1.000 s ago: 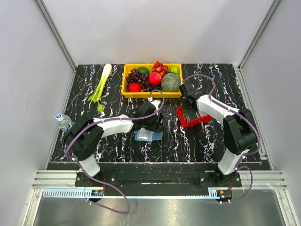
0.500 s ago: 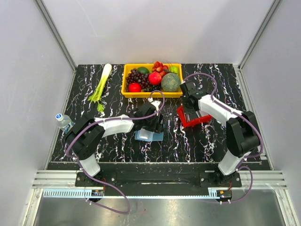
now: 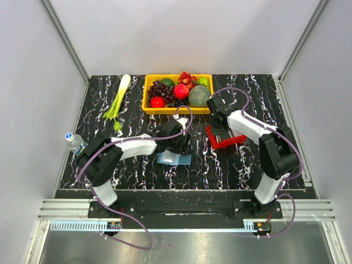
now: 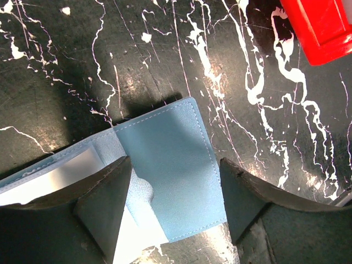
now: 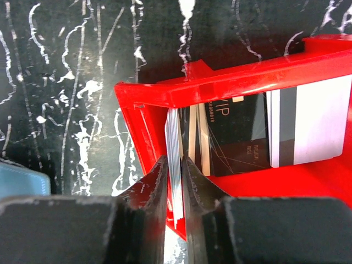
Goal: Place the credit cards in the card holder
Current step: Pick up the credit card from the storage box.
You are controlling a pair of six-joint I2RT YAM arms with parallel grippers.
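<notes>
R pincer (image 5: pixel 175 162) pinches several credit cards (image 5: pixel 172 132), edge-up at red tray (image 5: pixel 236 82) wall, prob. for lift-out. L pincer (image 4: pixel 175 163) wide, straddling card holder (image 4: pixel 165 140) left of tray, likely steadying.

Top view: the left gripper (image 3: pixel 179 147) covers much of the card holder (image 3: pixel 182 160). Right wrist view: the red tray (image 5: pixel 247 77) runs off the right edge, and the credit cards (image 5: pixel 173 132) in the right gripper (image 5: pixel 175 163) show only their thin edges
</notes>
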